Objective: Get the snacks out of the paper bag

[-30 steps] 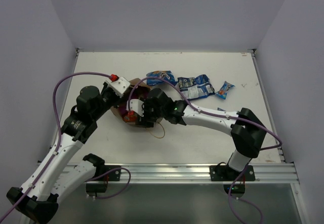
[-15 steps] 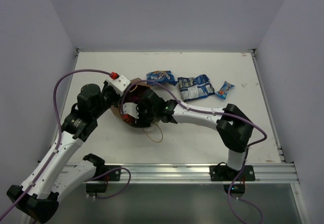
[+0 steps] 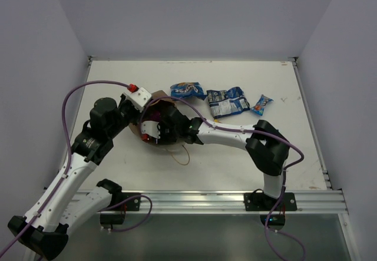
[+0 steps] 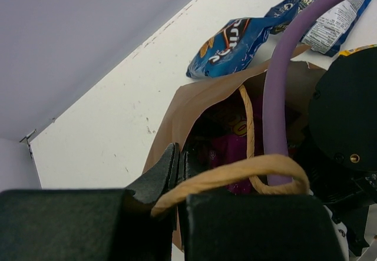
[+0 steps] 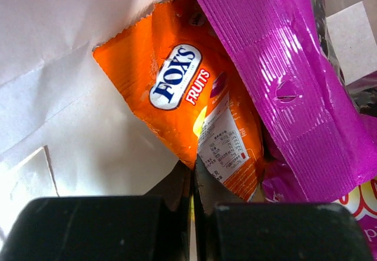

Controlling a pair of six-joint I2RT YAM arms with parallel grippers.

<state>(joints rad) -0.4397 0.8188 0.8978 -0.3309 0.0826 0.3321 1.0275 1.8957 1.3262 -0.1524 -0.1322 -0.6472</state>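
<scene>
The brown paper bag (image 3: pixel 158 96) stands upright mid-table, mouth open upward. My left gripper (image 4: pixel 179 165) is shut on the bag's rim (image 4: pixel 200 99), with the cord handle (image 4: pixel 235 175) draped across its fingers. Reaching inside the bag, my right gripper (image 5: pixel 193 181) is shut on the lower edge of the orange packet (image 5: pixel 177 96). A magenta pouch (image 5: pixel 283 78) lies against that packet, also seen as the magenta pouch (image 4: pixel 230 149). Out on the table are a blue chip bag (image 3: pixel 187 90), a blue-white packet (image 3: pixel 228 101) and a small blue wrapper (image 3: pixel 261 103).
The bag's other cord handle (image 3: pixel 182 154) loops onto the table in front of the bag. A purple cable (image 4: pixel 283 84) crosses over the bag's mouth. The bag's pale inner wall (image 5: pixel 70 96) is close on the right gripper's left side. Walls enclose the table on three sides.
My right gripper pushed deeper into the bag and closed on the orange packet; its elbow swung left. The left gripper kept its hold on the bag's rim.
</scene>
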